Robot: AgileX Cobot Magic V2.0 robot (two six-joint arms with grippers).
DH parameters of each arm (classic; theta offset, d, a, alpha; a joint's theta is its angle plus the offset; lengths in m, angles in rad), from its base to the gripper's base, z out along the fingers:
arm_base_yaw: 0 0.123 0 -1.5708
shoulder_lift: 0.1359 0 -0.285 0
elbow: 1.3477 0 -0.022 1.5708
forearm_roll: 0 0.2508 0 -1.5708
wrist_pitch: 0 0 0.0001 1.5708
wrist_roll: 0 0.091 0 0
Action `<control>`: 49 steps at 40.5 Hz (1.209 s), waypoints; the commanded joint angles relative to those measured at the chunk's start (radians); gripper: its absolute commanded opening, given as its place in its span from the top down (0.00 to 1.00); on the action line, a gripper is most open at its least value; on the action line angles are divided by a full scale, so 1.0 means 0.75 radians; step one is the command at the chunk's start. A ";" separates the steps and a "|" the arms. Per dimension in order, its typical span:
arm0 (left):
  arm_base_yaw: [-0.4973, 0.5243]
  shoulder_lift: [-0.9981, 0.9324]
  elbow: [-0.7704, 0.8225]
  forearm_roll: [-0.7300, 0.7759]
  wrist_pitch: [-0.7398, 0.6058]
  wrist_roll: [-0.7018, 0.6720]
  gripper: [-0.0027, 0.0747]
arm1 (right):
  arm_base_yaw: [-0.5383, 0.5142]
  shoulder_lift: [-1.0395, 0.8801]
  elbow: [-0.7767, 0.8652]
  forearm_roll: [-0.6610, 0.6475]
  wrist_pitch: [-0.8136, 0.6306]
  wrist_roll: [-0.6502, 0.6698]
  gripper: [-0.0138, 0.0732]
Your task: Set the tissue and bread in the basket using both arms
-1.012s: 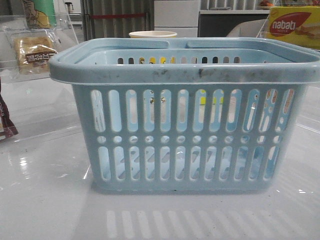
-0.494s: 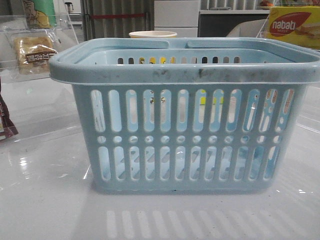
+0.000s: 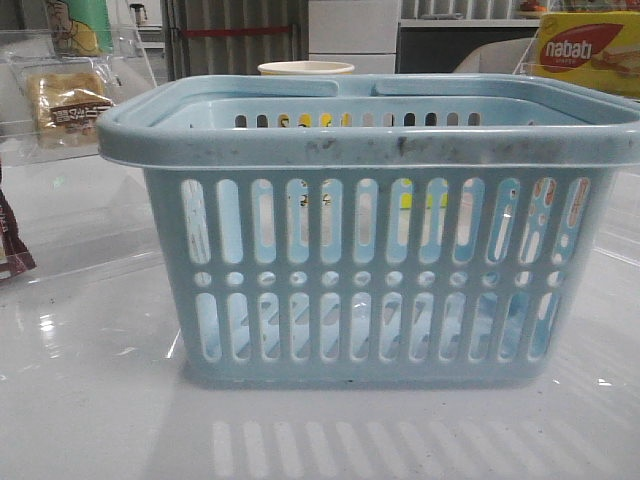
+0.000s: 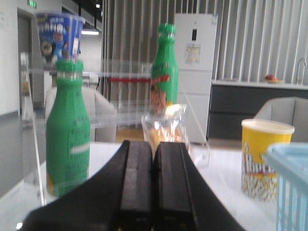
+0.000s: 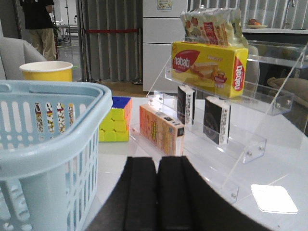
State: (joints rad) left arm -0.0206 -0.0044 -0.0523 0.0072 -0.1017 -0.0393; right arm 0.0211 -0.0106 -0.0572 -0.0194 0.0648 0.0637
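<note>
The light blue basket [image 3: 370, 230] stands in the middle of the table and fills the front view. The bread [image 3: 68, 108], golden-brown in clear wrap with a brown label, leans on a clear shelf at the far left. It also shows in the left wrist view [image 4: 166, 127], straight beyond my left gripper [image 4: 154, 144], which is shut and empty. Two small whitish packs with dark bands, the tissue [image 5: 216, 119], stand on a clear stepped shelf beyond my right gripper [image 5: 157, 161], which is shut and empty. The basket's corner [image 5: 48, 144] is beside it.
Two green bottles [image 4: 67, 130] stand on the shelf near the bread. A yellow cup [image 4: 264, 159] stands behind the basket. A nabati box [image 5: 209, 65], an orange box [image 5: 161, 129] and a colour cube [image 5: 115, 120] are near the tissue. A dark brown wrapper [image 3: 12, 250] lies at the left.
</note>
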 commanded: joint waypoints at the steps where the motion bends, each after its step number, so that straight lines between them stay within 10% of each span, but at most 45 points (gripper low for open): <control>1: -0.008 -0.010 -0.179 0.001 -0.069 0.002 0.85 | 0.000 -0.020 -0.169 -0.005 -0.019 -0.007 0.78; 22: -0.008 0.463 -0.982 0.001 0.604 0.002 0.85 | 0.000 0.433 -0.883 -0.005 0.544 -0.007 0.78; 49: -0.008 0.781 -0.999 -0.002 0.999 0.002 0.85 | 0.000 0.866 -0.844 -0.005 0.750 -0.007 0.77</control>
State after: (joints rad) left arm -0.0206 0.5552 -0.7781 0.0055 0.7114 -0.0356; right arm 0.0211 0.6086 -0.6679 -0.0194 0.6831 0.0637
